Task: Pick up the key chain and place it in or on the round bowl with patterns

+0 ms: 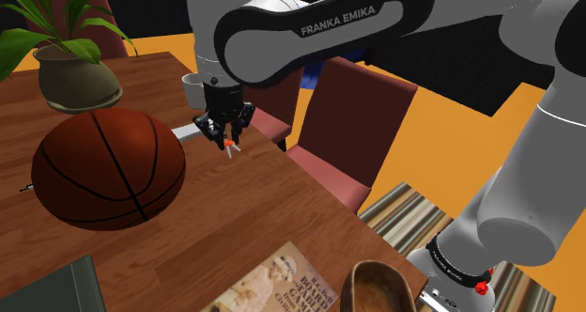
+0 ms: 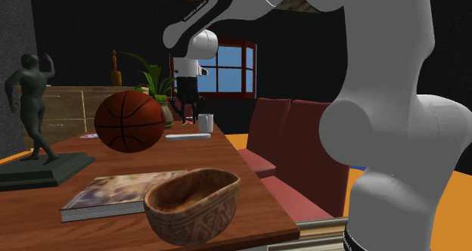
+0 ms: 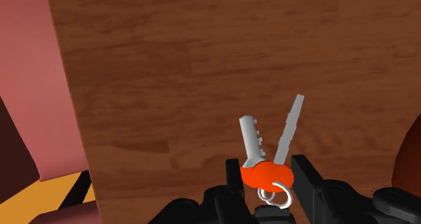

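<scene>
Holding the key chain [image 3: 265, 172] clasped in my gripper [image 1: 228, 137] above the table [image 1: 282, 216], I see the bowl [image 1: 380, 287] at five o'clock from it in the shoulder view.

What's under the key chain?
Wooden table, seen around the key chain clasped by the end effector; the spot directly beneath is covered by the key chain itself.

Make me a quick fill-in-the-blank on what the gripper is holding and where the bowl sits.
The gripper clasps the key chain by its ___ fob. The key chain carries ___ grey keys. The patterned bowl stands beside the book on the ___ table.
Missing words: orange; two; wooden.
</scene>
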Robot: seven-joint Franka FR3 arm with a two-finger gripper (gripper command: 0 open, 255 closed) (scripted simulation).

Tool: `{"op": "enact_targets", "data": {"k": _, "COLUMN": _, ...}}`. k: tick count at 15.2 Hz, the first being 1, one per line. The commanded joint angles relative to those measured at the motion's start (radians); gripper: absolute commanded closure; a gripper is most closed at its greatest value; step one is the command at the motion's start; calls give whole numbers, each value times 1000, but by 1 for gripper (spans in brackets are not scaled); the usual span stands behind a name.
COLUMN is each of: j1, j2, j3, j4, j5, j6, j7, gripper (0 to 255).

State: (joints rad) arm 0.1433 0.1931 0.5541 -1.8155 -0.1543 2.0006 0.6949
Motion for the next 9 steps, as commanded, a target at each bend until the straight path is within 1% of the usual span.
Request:
{"op": "enact_targets", "data": {"k": 1, "j1": 0, "j2": -2, "j3": 1, "j4": 26, "j5": 3, "j6": -28, "j7": -4, "gripper": 255}}
{"op": "enact_targets", "data": {"k": 6, "j1": 0, "j2": -16, "j3": 4, "j4": 77, "j5": 14, "j6": -90, "j7": -13, "gripper": 255}}
{"op": "enact_targets", "data": {"k": 9, "j1": -10, "j2": -137, "j3": 19, "j4": -58, "j5": 79, "j6": -58, "j7": -19, "gripper": 255}}
